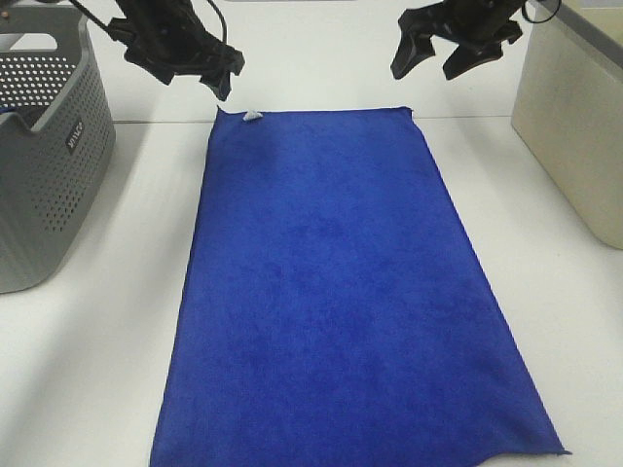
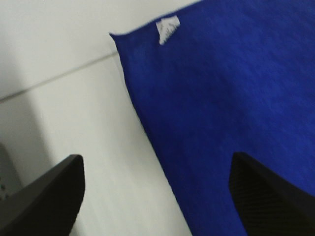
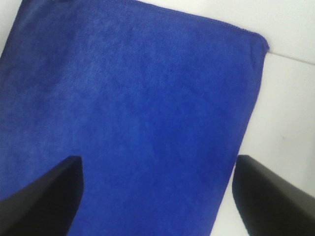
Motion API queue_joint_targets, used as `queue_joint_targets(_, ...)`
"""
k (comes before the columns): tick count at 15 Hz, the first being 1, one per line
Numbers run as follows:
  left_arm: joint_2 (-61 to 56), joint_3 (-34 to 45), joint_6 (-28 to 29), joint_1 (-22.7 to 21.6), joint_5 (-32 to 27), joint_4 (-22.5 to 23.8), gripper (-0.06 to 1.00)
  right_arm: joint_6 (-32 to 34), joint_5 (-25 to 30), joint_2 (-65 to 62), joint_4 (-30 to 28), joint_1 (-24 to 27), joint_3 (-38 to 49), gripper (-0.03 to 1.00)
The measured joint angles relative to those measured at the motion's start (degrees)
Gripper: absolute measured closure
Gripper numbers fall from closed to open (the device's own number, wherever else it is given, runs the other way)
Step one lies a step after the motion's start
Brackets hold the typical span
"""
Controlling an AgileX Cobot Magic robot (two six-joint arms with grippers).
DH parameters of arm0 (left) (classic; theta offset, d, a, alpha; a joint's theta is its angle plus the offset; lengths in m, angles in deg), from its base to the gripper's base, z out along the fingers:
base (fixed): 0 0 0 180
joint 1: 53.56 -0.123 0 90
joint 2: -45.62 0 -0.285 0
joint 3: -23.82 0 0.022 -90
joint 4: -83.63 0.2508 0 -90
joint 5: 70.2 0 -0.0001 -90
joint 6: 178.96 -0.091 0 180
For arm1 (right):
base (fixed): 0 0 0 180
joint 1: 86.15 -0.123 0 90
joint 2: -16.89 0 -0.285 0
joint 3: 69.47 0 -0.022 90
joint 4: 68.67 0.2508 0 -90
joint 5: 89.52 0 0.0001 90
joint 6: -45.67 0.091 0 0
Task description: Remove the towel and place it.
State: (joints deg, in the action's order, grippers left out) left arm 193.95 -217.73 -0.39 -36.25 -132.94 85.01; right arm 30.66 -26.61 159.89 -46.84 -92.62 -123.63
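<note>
The royal-blue towel (image 1: 341,292) lies spread flat on the white table, long side running from the far edge to the near edge. Its small white tag (image 1: 251,116) sits at the far left corner and also shows in the left wrist view (image 2: 168,28). My left gripper (image 1: 209,73) is open and empty, hovering just above and left of that tagged corner. My right gripper (image 1: 443,53) is open and empty, hovering above the far right corner (image 3: 261,42). The towel fills much of both wrist views (image 2: 236,98) (image 3: 133,118). Neither gripper touches it.
A grey perforated plastic basket (image 1: 44,156) stands at the left edge of the table. A beige bin (image 1: 579,126) stands at the right edge. Bare white table (image 1: 117,292) lies on both sides of the towel.
</note>
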Motion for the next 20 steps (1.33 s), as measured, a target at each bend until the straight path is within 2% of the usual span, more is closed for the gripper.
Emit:
queue_joint_targets(1,-1.95,-0.06,0.52,0.00,-4.18,-0.97,0.18,1.95,2.41,-2.52,-1.15,0.00,0.00,0.16)
queue_joint_targets(2,-2.92,-0.06,0.97,0.00,-5.39,-1.38,0.18,2.86,3.44,-3.67,-1.89,0.00,0.00,0.16)
queue_joint_targets(3,-4.53,-0.06,1.43,0.00,-6.36,-1.03,0.18,4.87,5.84,-6.42,-4.01,0.00,0.00,0.16)
queue_joint_targets(6,-7.39,-0.11,3.04,-1.38,-6.65,-0.52,0.18,7.85,6.76,-10.60,-6.13,1.09,0.00,0.16)
queue_joint_targets(10,-12.72,2.75,3.38,-9.85,-6.65,-0.57,0.18,12.66,6.70,-15.47,-7.51,8.19,2.29,0.16)
queue_joint_targets(12,-16.16,6.02,3.09,-13.18,-6.82,0.17,0.18,11.80,6.70,-20.74,-9.85,8.71,9.91,0.16)
queue_joint_targets(15,-23.84,13.69,2.12,-13.24,-6.76,2.58,0.10,8.77,6.70,-32.37,-12.49,8.37,25.90,0.16)
queue_joint_targets(17,-30.94,22.35,2.58,-13.87,-6.76,4.93,0.08,9.00,6.76,-41.20,-16.39,8.37,37.13,0.15)
queue_joint_targets(18,-34.66,26.70,2.75,-15.30,-6.70,5.27,0.08,9.28,6.76,-45.66,-17.93,8.37,41.77,0.15)
queue_joint_targets(20,-43.03,36.84,2.75,-21.03,-6.70,5.21,0.08,10.54,6.82,-55.18,-18.85,8.37,49.79,0.15)
